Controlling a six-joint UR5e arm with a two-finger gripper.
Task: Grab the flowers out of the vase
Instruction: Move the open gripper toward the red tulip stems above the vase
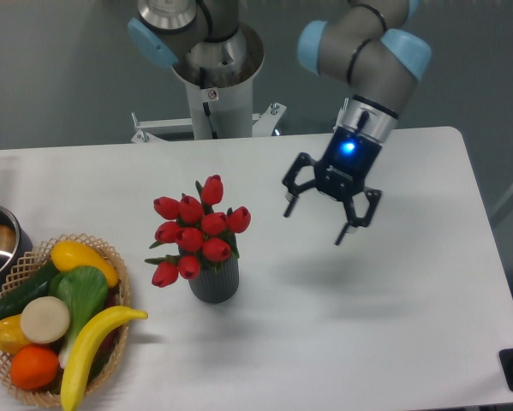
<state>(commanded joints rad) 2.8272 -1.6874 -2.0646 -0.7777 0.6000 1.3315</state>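
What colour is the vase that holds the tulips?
Dark grey, with vertical ribs, on the vase; the fixed camera shows it.

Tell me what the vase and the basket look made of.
Vase: dark grey, matte, vertically ribbed, probably plastic or ceramic; the picture leaves that open. Basket: woven tan wicker or a plastic imitation, shown by its open lattice rim.

No readable text, brand or number could be made out anywhere. A small white sticker with a red mark [211,93] was seen on the robot's base column [213,94], behind the table [265,171], but nothing on it was legible. A blue light was seen on the gripper [314,221], without any sign or figure.
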